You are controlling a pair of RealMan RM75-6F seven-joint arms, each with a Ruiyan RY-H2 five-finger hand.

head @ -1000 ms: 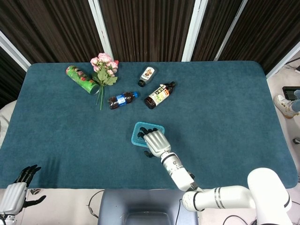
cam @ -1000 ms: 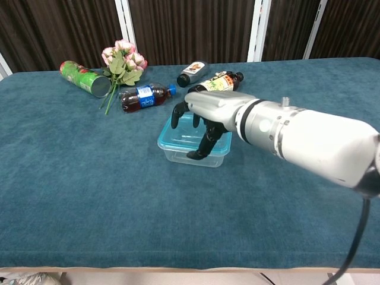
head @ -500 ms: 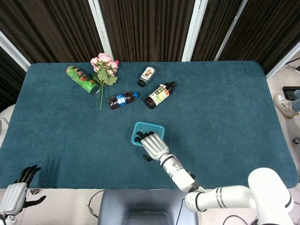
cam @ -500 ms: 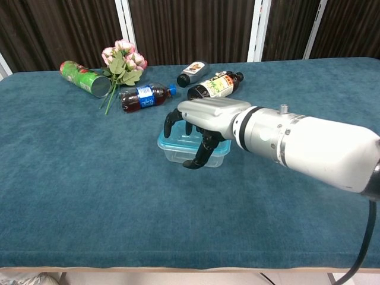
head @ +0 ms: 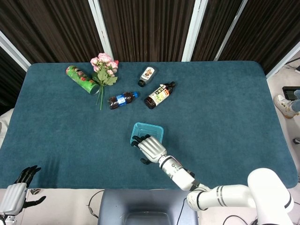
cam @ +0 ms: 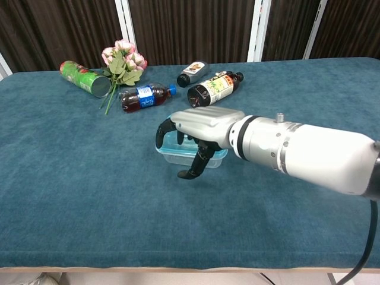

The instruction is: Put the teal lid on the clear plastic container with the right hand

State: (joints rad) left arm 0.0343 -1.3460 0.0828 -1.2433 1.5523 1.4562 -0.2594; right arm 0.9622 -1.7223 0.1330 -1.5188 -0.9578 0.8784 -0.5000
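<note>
Apparently done with the placing: teal lid [head: 149,130] sitting flat on the clear plastic container [cam: 191,154], mid-table, nearer the front edge. Right hand [head: 150,147] hanging over the container's near edge, dark fingers [cam: 161,132] curled loosely, gripping nothing, not visibly touching it. Left hand [head: 13,196] idle beyond the front left corner, fingers apart, empty.

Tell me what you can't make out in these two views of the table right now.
- Near side of the clear plastic container: the right hand covers it in the chest view and overlaps its near edge in the head view, so whether the teal lid is seated all round cannot be told.
- Left hand: cut off by the head view's bottom-left corner; absent from the chest view.
- Labels on the three bottles: too small to read.
</note>
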